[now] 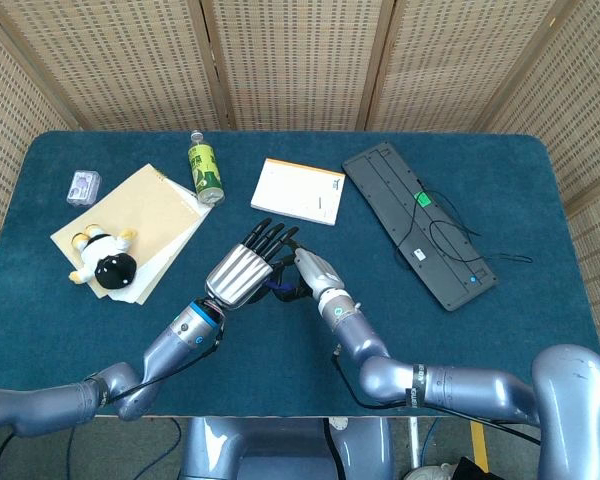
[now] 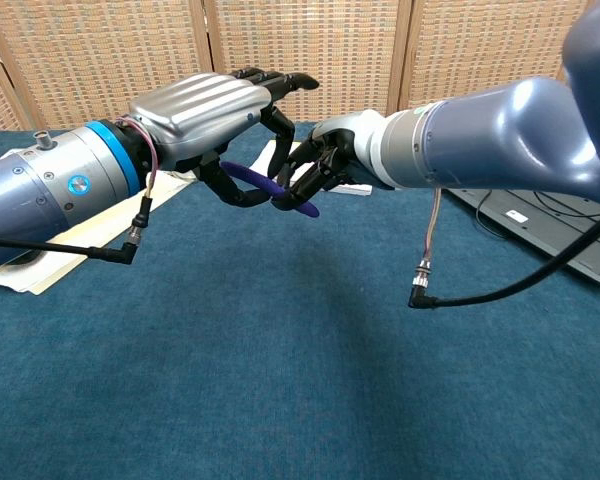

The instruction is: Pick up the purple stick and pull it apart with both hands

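Frame centre: the right hand (image 2: 315,170) pinches the purple stick (image 2: 270,186) above the table (image 2: 280,380). The left hand (image 2: 215,110), fingers spread, cups its other end. No writing is legible on the bottle (image 1: 204,168), upper left.

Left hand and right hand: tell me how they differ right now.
The right hand grips the purple stick in curled fingers; the left hand reaches over the stick's other end with fingers extended, and a grip on it is not clear. The left hand shows its ribbed silver back; the right hand's back is smoother. Both are raised above the table, meeting at the stick.
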`<state>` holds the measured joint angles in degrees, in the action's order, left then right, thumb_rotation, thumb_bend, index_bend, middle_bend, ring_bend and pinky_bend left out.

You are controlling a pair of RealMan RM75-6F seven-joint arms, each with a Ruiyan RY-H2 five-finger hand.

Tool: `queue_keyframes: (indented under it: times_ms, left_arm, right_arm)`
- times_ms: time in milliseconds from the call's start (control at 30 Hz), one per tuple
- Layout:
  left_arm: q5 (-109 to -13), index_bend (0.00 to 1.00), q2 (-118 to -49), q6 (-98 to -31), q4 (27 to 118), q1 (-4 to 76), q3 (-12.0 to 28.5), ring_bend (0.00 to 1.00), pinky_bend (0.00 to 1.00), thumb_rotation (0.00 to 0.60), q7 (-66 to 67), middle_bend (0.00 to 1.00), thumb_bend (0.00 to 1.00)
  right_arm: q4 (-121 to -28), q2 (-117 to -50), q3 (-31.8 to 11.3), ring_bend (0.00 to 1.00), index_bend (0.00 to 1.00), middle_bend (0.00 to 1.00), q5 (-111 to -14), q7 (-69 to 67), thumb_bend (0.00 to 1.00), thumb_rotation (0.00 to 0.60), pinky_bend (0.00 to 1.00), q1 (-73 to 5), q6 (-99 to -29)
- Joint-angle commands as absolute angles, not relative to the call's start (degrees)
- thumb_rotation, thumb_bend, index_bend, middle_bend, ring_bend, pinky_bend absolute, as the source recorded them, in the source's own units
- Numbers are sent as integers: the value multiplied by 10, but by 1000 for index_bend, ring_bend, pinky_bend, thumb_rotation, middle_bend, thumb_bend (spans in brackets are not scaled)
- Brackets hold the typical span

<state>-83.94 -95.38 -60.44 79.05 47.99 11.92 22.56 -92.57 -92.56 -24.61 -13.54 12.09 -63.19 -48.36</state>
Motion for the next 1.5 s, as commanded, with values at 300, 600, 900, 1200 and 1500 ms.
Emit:
queue_keyframes:
  times_ms: [300,600,900,1200,1500]
  left_arm:
    - [-832,673,-959,-607,790,482,116,0,0,600,223,0,388]
    - [-826,748,-957,-610,793,484,117,0,0,600,223,0,466]
    - [-819,752,-953,-612,795,487,119,0,0,600,231,0,512]
    - [-812,734,-953,-614,789,488,118,0,0,600,232,0,512]
    - [-806,686,-953,-616,783,489,118,0,0,600,236,0,530]
  right_arm:
    - [-927,-920,-238,0,695,106,-137,117,608,600,0,-631,-484]
    - [-928,-919,-233,0,701,106,-139,113,620,600,0,-631,-485]
    - [-928,-916,-228,0,701,106,-141,108,627,600,0,-630,-483]
    - [-929,-912,-222,0,701,106,-147,104,628,600,0,-628,-478]
    - [-933,-908,-214,0,701,106,-159,101,628,600,0,-624,-476]
